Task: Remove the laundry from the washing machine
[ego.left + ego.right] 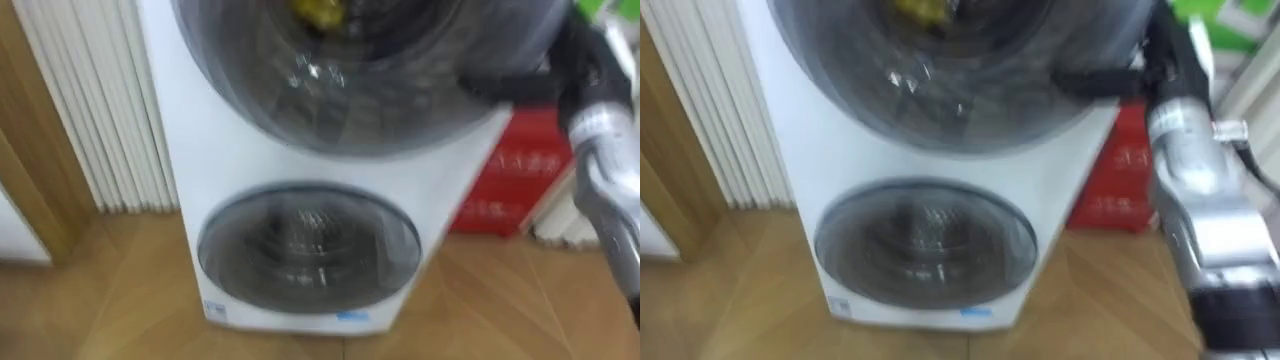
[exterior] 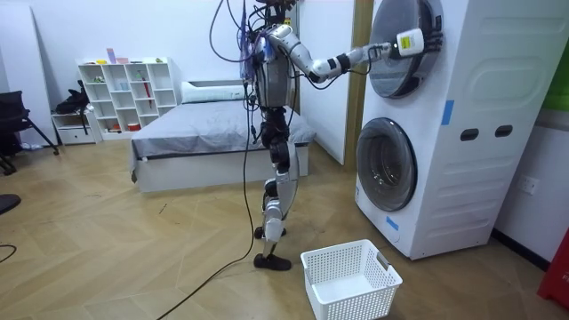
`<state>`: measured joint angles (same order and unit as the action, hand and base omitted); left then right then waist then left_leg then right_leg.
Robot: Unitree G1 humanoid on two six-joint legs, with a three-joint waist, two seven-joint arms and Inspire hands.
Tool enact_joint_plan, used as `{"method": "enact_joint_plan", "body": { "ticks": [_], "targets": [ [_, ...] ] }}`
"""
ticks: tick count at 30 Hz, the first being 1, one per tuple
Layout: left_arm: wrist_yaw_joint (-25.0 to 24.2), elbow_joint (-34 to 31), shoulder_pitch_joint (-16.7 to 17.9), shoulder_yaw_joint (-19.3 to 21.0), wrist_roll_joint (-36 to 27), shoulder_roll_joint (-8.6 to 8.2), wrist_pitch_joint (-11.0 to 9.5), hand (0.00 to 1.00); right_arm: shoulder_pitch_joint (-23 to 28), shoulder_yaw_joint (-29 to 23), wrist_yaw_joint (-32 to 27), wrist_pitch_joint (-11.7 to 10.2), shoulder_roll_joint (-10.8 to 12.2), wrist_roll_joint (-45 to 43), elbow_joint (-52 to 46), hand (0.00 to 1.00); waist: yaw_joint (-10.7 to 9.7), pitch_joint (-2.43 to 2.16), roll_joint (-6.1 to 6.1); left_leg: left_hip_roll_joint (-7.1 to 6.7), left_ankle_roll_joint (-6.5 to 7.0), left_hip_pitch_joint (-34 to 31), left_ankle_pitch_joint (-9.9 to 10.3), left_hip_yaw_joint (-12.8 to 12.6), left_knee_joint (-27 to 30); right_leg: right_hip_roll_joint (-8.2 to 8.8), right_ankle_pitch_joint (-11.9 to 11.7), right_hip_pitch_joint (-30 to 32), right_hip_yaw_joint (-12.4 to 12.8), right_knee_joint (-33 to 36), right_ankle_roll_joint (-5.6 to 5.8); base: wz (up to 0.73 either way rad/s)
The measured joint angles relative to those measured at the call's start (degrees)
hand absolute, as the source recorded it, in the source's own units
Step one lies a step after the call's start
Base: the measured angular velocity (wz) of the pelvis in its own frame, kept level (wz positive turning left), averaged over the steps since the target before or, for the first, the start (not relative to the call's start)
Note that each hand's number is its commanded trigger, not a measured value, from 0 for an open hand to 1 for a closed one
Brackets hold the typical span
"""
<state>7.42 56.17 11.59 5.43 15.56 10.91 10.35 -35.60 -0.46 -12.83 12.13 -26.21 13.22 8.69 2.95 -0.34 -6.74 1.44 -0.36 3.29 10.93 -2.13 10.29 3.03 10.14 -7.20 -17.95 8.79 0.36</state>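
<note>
Room view: the robot stands upright on the wood floor [image 2: 133,240] at centre frame, facing the washer [image 2: 462,133] that fills the right side. Its right arm reaches out level to the upper door [image 2: 404,49], and the right hand [image 2: 384,51] sits at that door's near edge, in the upper right of the frame. A white basket [image 2: 356,298] stands on the floor at bottom centre, in front of the washer and just right of the robot's feet. A bed [image 2: 204,133] lies behind the robot, and a white shelf [image 2: 124,93] stands against the wall at far left.

In the left eye view the upper door fills the top of the frame. A yellow cloth [image 1: 318,10] shows through its glass at top centre, inside the drum. The lower door [image 1: 308,250] sits at centre frame, closed. The right arm comes in from the right edge, and the dark hand lies against the upper door's right rim. I cannot tell whether its fingers grasp the rim or only touch it. A red box [image 1: 520,170] stands beside the washer at right, and a white ribbed panel [image 1: 90,100] at left.
</note>
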Motion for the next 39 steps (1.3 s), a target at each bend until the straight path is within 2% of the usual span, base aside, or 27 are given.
{"method": "enact_joint_plan", "body": {
  "ticks": [1, 9, 12, 16, 19, 22, 27, 31, 33, 35, 39],
  "targets": [
    [0.0, 0.1, -0.1, 0.0, -0.3, -0.11, 0.0, 0.00, 0.2, 0.0, -0.1, 0.0, 0.1, -0.1, -1.2, 0.00, 0.3, 0.10, 0.08, 0.07, -0.01, 0.3, 0.0, -0.2, -0.2, -0.15, 0.0, 0.1, 0.7, -0.1, 0.00, -0.20],
    [3.4, 1.3, 0.4, -1.4, -0.5, -0.01, 0.6, 0.00, 5.8, -0.3, -1.5, 0.0, 1.0, -0.4, -11.9, 0.00, 0.1, 0.21, 0.40, -0.08, 0.00, 1.1, 0.0, -0.5, -0.9, 0.01, 0.0, -0.1, 0.7, -0.1, 0.00, -0.08],
    [4.1, 1.9, 0.4, -2.6, -2.7, 0.01, 0.5, 0.00, 9.0, -0.3, -1.6, -0.1, 1.1, -0.4, -16.6, 0.00, 0.2, 0.30, 0.59, -0.06, 0.00, 1.3, 0.0, -0.8, -1.0, 0.03, 0.0, -0.1, 0.7, -0.1, 0.00, -0.09],
    [4.3, 2.3, 0.4, -3.6, -5.4, 0.03, 0.0, 0.00, 14.2, -0.4, -1.6, -2.9, 2.9, -0.9, -20.9, 0.00, -0.1, 0.31, 0.69, 0.00, -0.01, 1.5, 0.0, -1.1, -1.0, 0.01, 0.0, -0.5, 0.7, -0.1, 0.00, 0.01],
    [4.5, 2.2, 0.4, -4.6, -9.3, 0.09, -0.7, 0.00, 15.9, -0.2, -1.2, -5.1, 4.3, -0.9, -21.1, 0.00, -0.2, 0.33, 0.72, -0.01, -0.01, 1.6, 0.0, -1.1, -0.9, 0.04, 0.0, -0.5, 0.7, -0.1, 0.00, -0.05],
    [4.8, 2.2, 0.4, -5.7, -11.6, 0.16, -1.8, 0.00, 17.5, 0.0, 0.1, -5.8, 4.7, -0.6, -21.1, 0.00, -0.9, 0.34, 0.75, -0.05, -0.01, 2.0, 0.0, -1.2, -1.0, 0.09, 0.0, -0.5, 0.8, -0.1, 0.00, 0.01],
    [4.9, 2.2, 0.7, -5.8, -11.2, 0.21, -2.0, 0.00, 21.5, 0.8, 3.2, -6.3, 6.2, -1.2, -21.2, 0.00, -1.5, 0.36, 0.98, 0.01, -0.01, 2.3, 0.0, -2.3, -1.1, 0.10, 0.0, -0.8, 1.4, -0.1, 0.00, -0.08],
    [4.9, 2.6, 0.9, -5.7, -10.9, 0.20, -2.0, 0.00, 26.3, 0.8, 7.1, -6.2, 8.3, -2.5, -21.5, 0.00, -1.8, 0.43, 1.37, 0.01, -0.02, 1.9, 0.0, -3.3, -1.0, 0.13, 0.0, -0.3, 2.0, -0.1, 0.00, -0.07],
    [5.0, 2.7, 0.8, -5.7, -10.9, 0.16, -1.9, 0.00, 28.5, 0.7, 8.3, -5.5, 9.3, -2.1, -22.6, 0.00, -2.0, 0.29, 1.48, -0.05, -0.02, 1.2, 0.0, -3.4, -0.9, 0.19, 0.0, 0.2, 2.0, -0.1, 0.00, 0.04],
    [5.0, 3.0, 1.4, -5.7, -10.9, -0.16, -1.6, 0.00, 29.8, 0.5, 10.3, -5.0, 11.0, -1.6, -23.7, 0.00, -2.7, 0.01, 2.46, -0.08, 0.00, 1.1, 0.1, -3.9, -0.9, 0.27, 0.0, 0.4, 2.0, -0.1, 0.00, 0.00],
    [6.0, 3.6, 1.4, -5.8, -11.5, -0.18, -1.7, 0.00, 30.2, 0.8, 12.2, -3.5, 11.2, 0.9, -25.7, 0.00, -3.4, 0.00, 3.65, -0.05, 0.03, 1.1, 0.1, -4.0, -1.1, 0.23, 0.0, 0.4, 2.0, -0.1, 0.00, -0.01]
  ]
}}
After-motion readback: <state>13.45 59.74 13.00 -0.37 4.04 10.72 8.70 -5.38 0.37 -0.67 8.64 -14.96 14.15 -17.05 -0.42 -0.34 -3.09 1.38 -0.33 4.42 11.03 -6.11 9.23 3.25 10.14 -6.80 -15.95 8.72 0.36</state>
